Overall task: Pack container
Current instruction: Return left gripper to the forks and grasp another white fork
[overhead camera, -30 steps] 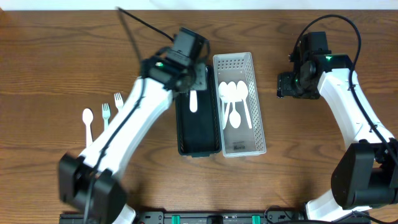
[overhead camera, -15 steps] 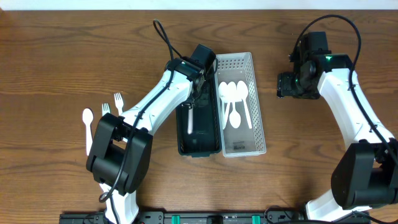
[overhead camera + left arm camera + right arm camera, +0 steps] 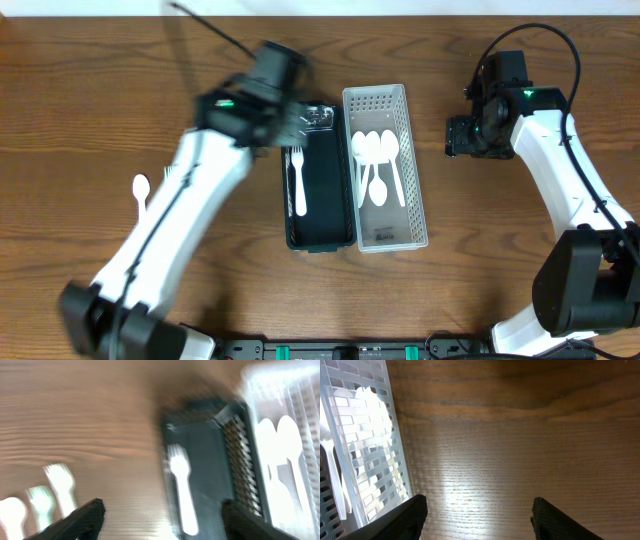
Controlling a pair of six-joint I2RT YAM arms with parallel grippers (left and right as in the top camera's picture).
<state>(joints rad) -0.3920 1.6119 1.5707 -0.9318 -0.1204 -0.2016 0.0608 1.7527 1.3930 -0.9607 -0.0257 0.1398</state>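
A white fork (image 3: 297, 180) lies lengthwise in the black container (image 3: 322, 225), also blurred in the left wrist view as the fork (image 3: 181, 487) in the black container (image 3: 210, 455). My left gripper (image 3: 300, 118) hangs over that container's far end, open and empty (image 3: 162, 520). The white container (image 3: 385, 235) beside it holds several white spoons (image 3: 377, 150). My right gripper (image 3: 462, 137) stays open over bare table to the right of the white container (image 3: 360, 435), nothing between its fingers (image 3: 405, 515).
A white spoon (image 3: 140, 190) and a fork (image 3: 168, 176) lie on the wood left of the black container, partly under my left arm. The left wrist view shows them as blurred white cutlery (image 3: 60, 482).
My left gripper opened and let the fork go; it now lies in the black container. The left arm is swinging back toward the left. The right arm has not moved.
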